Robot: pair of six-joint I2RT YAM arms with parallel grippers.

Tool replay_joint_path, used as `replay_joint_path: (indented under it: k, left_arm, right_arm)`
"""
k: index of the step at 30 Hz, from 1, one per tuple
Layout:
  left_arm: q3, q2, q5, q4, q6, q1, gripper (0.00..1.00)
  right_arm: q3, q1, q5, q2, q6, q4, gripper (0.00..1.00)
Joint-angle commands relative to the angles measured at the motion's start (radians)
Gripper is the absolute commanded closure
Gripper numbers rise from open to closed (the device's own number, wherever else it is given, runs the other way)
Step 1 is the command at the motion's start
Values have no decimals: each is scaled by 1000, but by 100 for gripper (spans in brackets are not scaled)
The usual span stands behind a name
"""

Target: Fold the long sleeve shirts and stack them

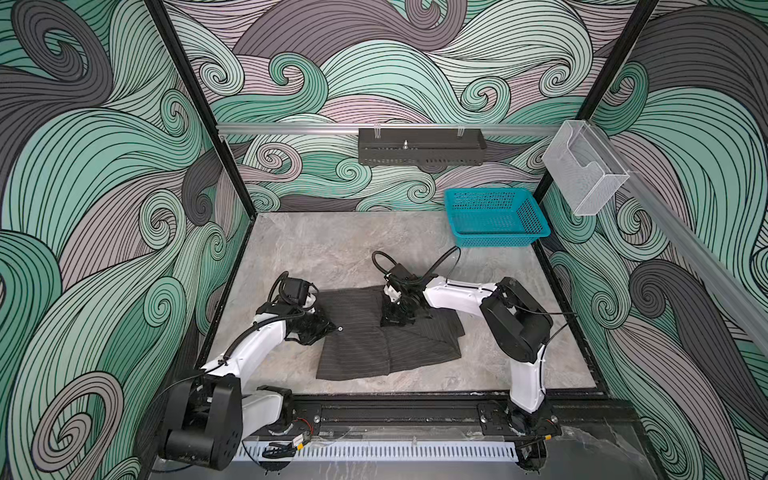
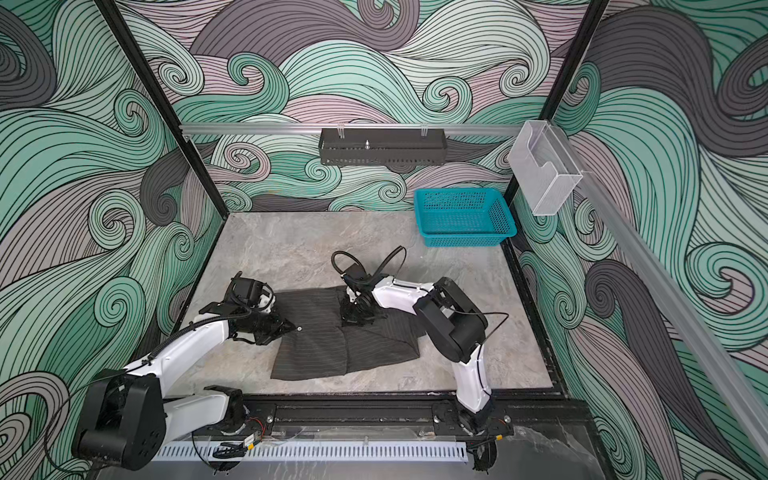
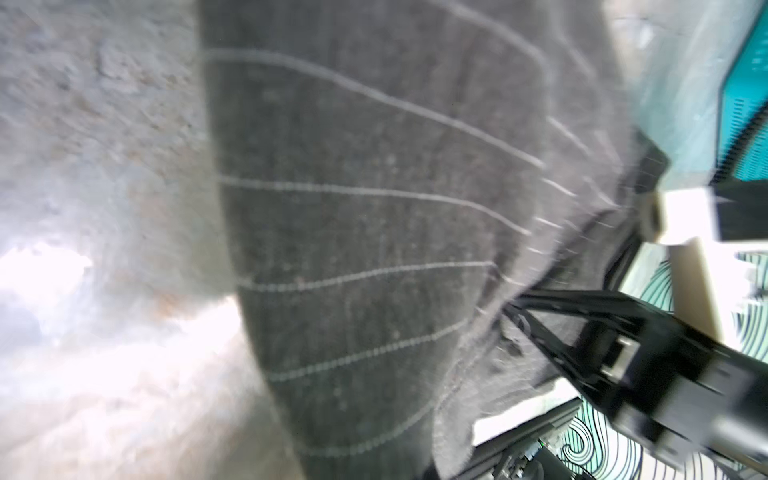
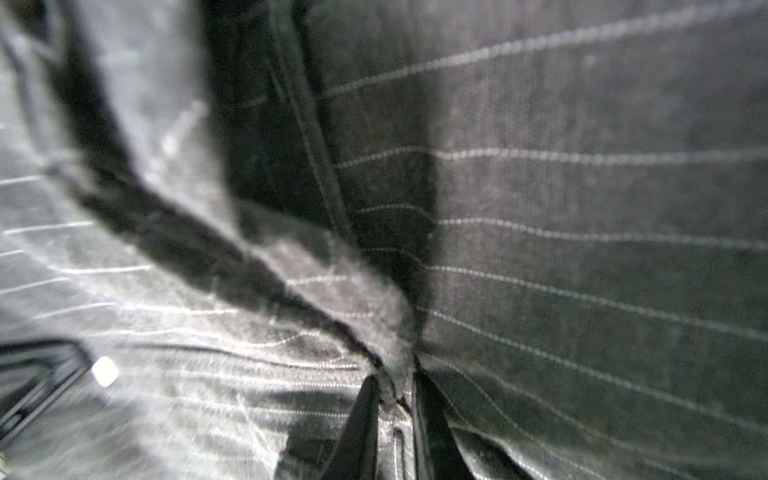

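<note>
Nearest the front edge, on the grey marbled table (image 1: 324, 249): long sleeve shirt (image 1: 365, 345) (image 2: 324, 349), dark with thin pale pinstripes. Partly folded, mostly flat, in the near middle of the table between the two arms in both top views. Right part overlapped in an angled layer.

At the shirt's left edge: left gripper (image 1: 332, 328) (image 2: 291, 326), closed tight, tip just beside a small white button (image 1: 340, 328). Cannot tell whether any cloth is pinched. Fingers out of the left wrist view; blurred striped cloth (image 3: 353, 249) close up, bare table alongside.

Farther in, at the shirt's far middle: right gripper (image 1: 395, 318) (image 2: 357, 318), pointing down onto the cloth. In the right wrist view, same gripper (image 4: 395, 380) narrowed onto a raised ridge of the shirt (image 4: 582, 208). Black fingers (image 4: 361, 415) on either side, cloth clamped between them.

Beyond, well apart from the shirt, at the table's far right corner: teal mesh basket (image 1: 498, 240) (image 2: 461, 239).

Farthest, hung on the back wall rail: black perforated tray (image 1: 419, 147). On the right wall rail: white mesh holder (image 1: 582, 170).
</note>
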Motion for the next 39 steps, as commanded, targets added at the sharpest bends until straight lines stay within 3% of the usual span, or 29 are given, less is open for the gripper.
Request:
replay_joint_path:
  k: [1, 4, 12, 19, 23, 30, 34, 39]
  left_arm:
    - [67, -51, 13, -115, -43, -46, 100]
    - [100, -72, 9, -90, -117, -126, 100]
    - [127, 34, -23, 171, -294, -297, 100]
    - [63, 248, -10, 500, -396, -329, 100]
    - [96, 341, -33, 468, -340, -323, 100]
    - [147, 489, 28, 384, -195, -306, 100]
    - [162, 538, 60, 375, -157, -306, 100]
    - [187, 549, 62, 327, -114, -306, 100]
  right_arm:
    - [-48, 27, 49, -9, 103, 79, 87]
    - [-65, 45, 64, 2, 148, 143, 93]
    - [-84, 75, 84, 16, 179, 203, 93]
    - [-152, 72, 104, -39, 196, 266, 93]
    - [-215, 62, 155, -139, 185, 304, 88]
    - [-212, -14, 195, -326, 47, 126, 62]
    - [-228, -138, 202, -411, -67, -9, 58]
    - [-313, -354, 148, -458, -217, -55, 61]
